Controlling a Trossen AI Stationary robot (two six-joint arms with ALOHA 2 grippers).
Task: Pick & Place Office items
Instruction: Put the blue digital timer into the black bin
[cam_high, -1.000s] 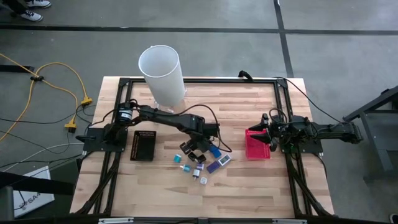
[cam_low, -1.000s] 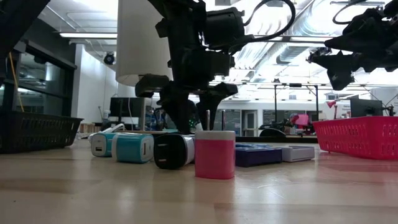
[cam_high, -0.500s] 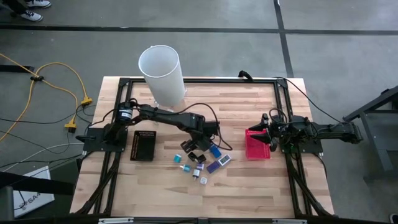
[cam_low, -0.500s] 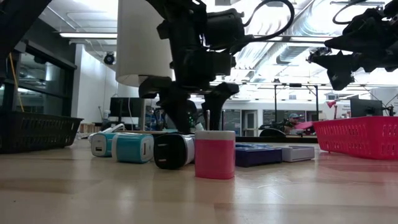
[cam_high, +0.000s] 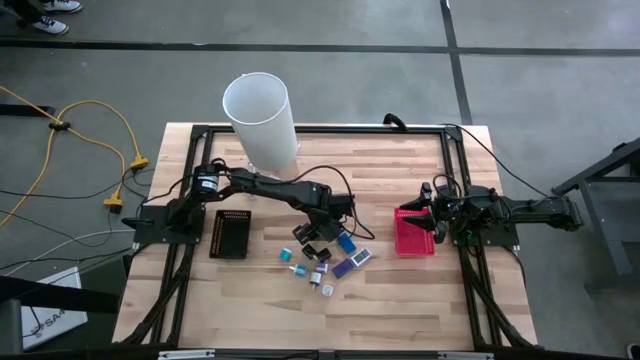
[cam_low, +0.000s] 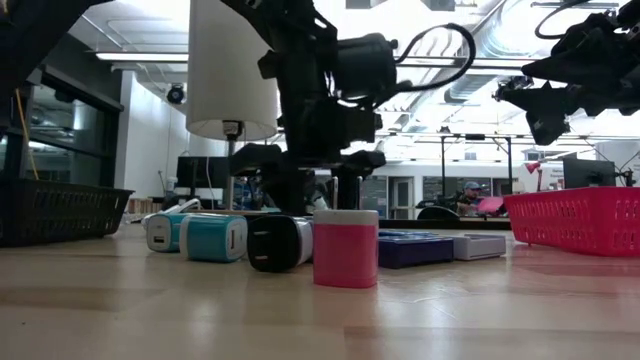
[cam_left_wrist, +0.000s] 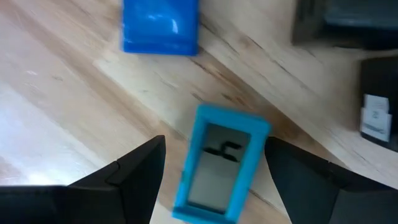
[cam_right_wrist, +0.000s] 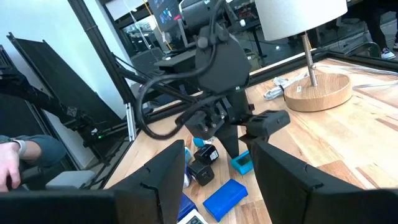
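Observation:
The office items (cam_high: 322, 264) lie in a loose cluster on the wooden table's middle. The low view shows a pink piece (cam_low: 346, 248), a black one (cam_low: 278, 243) and a teal one (cam_low: 212, 238). My left gripper (cam_high: 320, 238) points down over the cluster, open. In the left wrist view it (cam_left_wrist: 214, 180) straddles a small blue-framed piece with a grey face (cam_left_wrist: 221, 162), lying flat on the wood. A second blue piece (cam_left_wrist: 160, 25) lies beyond it. My right gripper (cam_high: 432, 212) waits open above the red basket (cam_high: 413, 232).
A black mesh tray (cam_high: 231, 233) lies left of the cluster. A lamp with a tall white shade (cam_high: 261, 118) stands at the table's far side. Black pieces (cam_left_wrist: 379, 106) lie close beside the blue-framed one. Bare wood lies toward the near edge.
My left gripper has opened wider over the cluster; the gap between its fingertips is clearly larger in the low view. The items have stayed where they were.

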